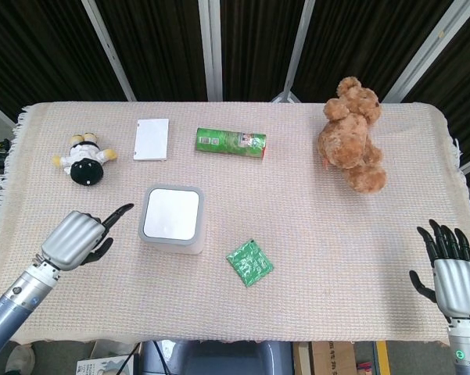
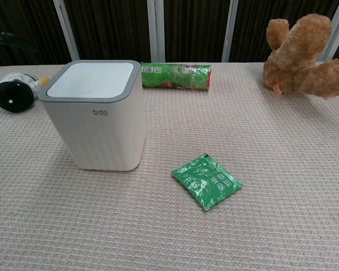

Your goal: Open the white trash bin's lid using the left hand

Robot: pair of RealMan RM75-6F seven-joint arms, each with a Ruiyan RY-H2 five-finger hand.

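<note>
Left robot hand at lower left of the head view, knuckles up, most fingers curled in, one finger stretched out straight and pointing up and to the right. Nothing held. Grey forearm running back toward the bottom left corner. Right robot hand at the lower right edge, back toward the camera, fingers upright and spread, thumb out to the side, nothing held. Only the left hand's fingers seen in the chest view, faint at the upper left edge.
</note>
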